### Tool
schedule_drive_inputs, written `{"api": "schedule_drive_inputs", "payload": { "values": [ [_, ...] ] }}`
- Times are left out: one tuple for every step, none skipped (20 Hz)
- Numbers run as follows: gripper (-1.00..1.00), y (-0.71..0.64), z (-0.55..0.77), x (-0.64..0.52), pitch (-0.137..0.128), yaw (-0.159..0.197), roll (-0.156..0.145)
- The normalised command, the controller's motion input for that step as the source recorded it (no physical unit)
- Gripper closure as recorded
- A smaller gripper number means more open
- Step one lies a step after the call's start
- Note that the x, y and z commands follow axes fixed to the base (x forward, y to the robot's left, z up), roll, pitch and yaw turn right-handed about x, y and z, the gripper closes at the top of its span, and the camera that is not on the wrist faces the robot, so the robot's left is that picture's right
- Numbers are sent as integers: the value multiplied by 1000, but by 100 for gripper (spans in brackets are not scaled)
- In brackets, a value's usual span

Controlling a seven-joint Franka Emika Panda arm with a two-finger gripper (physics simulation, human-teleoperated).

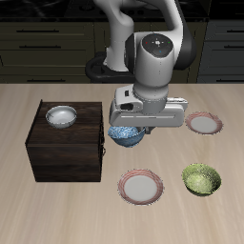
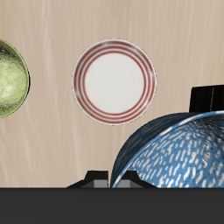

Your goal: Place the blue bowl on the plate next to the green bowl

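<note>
The blue bowl [image 1: 126, 136] has a mottled blue-and-white pattern and hangs tilted under my gripper [image 1: 130, 128], which is shut on its rim. It fills the near part of the wrist view [image 2: 175, 156], with two dark fingers [image 2: 208, 98] at its edge. The plate [image 1: 141, 186] with a pinkish-red rim lies nearer the table's front edge, beside the green bowl [image 1: 201, 179]. In the wrist view the plate [image 2: 115, 80] lies empty just beyond the held bowl, and the green bowl [image 2: 10, 77] is cut by the frame edge.
A dark wooden box [image 1: 65, 152] stands close beside the gripper, with a plain whitish-grey bowl [image 1: 61, 116] on top. A second identical plate [image 1: 204, 123] lies farther back, beyond the green bowl.
</note>
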Motion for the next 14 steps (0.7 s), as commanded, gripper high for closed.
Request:
{"api": "schedule_drive_inputs", "payload": {
  "values": [
    [100,38,191,71,-31,9,-14],
    [100,87,231,121,-17,-19,4],
    [100,71,244,168,-45,25,1],
    [100,-20,120,211,58,-56,0],
    [100,62,157,156,39,-56,42],
    [100,62,197,159,-30,16,21],
    [100,11,174,187,-39,30,-47],
    [100,63,102,162,14,-24,59],
    [100,5,120,129,0,21,-33],
    [100,2,71,123,-2,11,-24],
    [100,38,71,148,0,4,6],
    [100,-7,47,239,19,10,-41],
    [100,40,171,572,-4,32,-42],
    [100,-59,158,254,-15,10,-77]
  ]
}}
